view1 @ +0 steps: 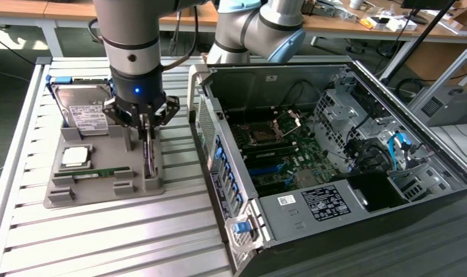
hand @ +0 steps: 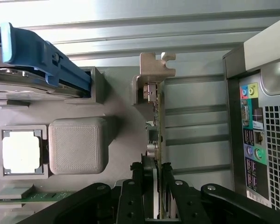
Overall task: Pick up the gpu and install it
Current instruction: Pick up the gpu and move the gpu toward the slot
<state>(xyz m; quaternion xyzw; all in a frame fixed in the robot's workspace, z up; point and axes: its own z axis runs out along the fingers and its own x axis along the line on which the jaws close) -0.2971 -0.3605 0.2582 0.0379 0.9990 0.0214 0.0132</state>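
The gpu [view1: 147, 157] stands on its edge in a slot of the grey holder [view1: 94, 195] on the exterior view's left. From the wrist it is a thin green card edge [hand: 157, 116] with a silver bracket [hand: 155, 70] at its far end. My gripper [view1: 145, 131] comes straight down on the card, and its black fingers [hand: 141, 186] press against both faces of the board. The gripper [hand: 154, 182] is shut on the gpu, which still sits in the holder's slot.
The holder also carries a silver hard drive [view1: 83, 109] in a blue caddy [hand: 46, 60], a square processor [view1: 75, 156] and a narrow green memory stick [view1: 102, 172]. An open computer case [view1: 325, 150] lies close by on the exterior view's right, on the slatted metal table [view1: 102, 248].
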